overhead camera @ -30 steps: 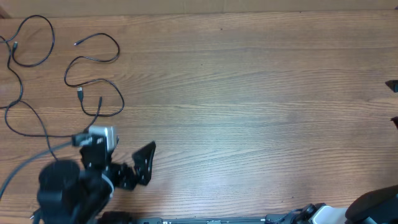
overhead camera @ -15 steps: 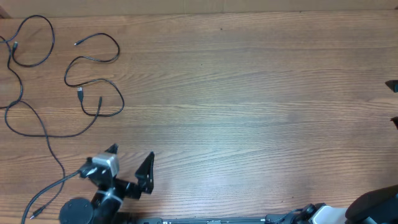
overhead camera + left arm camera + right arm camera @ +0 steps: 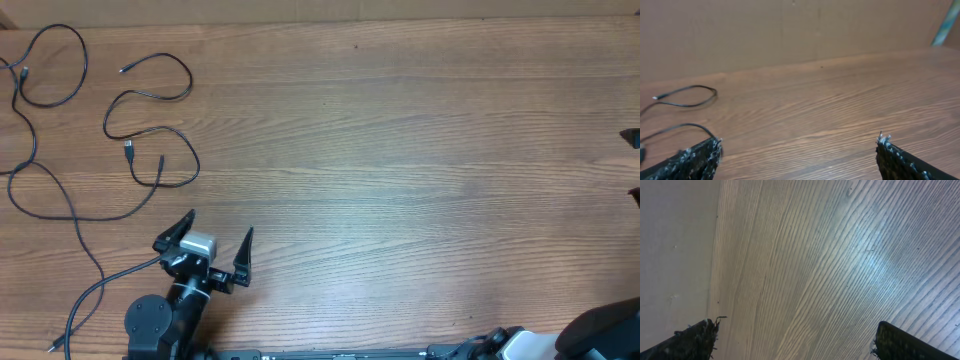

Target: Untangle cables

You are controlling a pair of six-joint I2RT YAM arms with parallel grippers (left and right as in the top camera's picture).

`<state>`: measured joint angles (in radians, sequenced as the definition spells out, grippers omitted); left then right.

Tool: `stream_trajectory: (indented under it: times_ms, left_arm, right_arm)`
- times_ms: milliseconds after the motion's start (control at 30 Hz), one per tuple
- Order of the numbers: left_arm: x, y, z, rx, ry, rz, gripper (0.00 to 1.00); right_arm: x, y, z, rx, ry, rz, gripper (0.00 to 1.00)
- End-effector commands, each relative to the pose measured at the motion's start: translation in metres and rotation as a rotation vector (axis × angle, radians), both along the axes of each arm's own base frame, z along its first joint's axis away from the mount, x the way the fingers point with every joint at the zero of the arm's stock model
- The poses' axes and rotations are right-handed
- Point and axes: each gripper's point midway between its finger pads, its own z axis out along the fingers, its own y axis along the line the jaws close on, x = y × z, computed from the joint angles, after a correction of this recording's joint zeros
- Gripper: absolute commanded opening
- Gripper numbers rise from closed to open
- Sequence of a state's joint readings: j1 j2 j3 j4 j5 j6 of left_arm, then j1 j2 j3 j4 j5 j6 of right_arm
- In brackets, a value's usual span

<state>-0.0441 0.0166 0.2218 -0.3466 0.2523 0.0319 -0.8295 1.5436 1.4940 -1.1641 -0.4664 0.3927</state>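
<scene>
Cables (image 3: 188,80), roughly three strands, left pincer (image 3: 220,222) spread, right pincer (image 3: 797,323) spread

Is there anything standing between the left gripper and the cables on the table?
Nothing visible does. The open left gripper faces to the right of the cables, and only bare table lies between them.

I note the cables (image 3: 105,128) run off the overhead's left edge; their plug types are too small to tell. The right gripper (image 3: 634,165) is mostly cropped at the right edge.
</scene>
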Motion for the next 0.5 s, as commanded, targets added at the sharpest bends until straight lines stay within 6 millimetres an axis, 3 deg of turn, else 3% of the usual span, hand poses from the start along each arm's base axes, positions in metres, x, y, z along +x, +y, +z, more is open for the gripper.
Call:
stream_trajectory:
  times_ms: [0,367,467]
  left_arm:
    - [0.005,0.011,0.0,0.076,-0.05,0.053,1.0]
    - [0.02,0.019,-0.036,0.079,-0.049,0.095,1.0]
    - [0.021,0.026,-0.034,0.075,-0.056,0.129,1.0]
  right_arm:
    - [0.001,-0.003,0.013,-0.032,-0.026,-0.004,1.0]
    - [0.001,-0.003,0.013,-0.032,-0.026,-0.004,1.0]
    - [0.002,-0.003,0.013,-0.032,-0.026,-0.004,1.0]
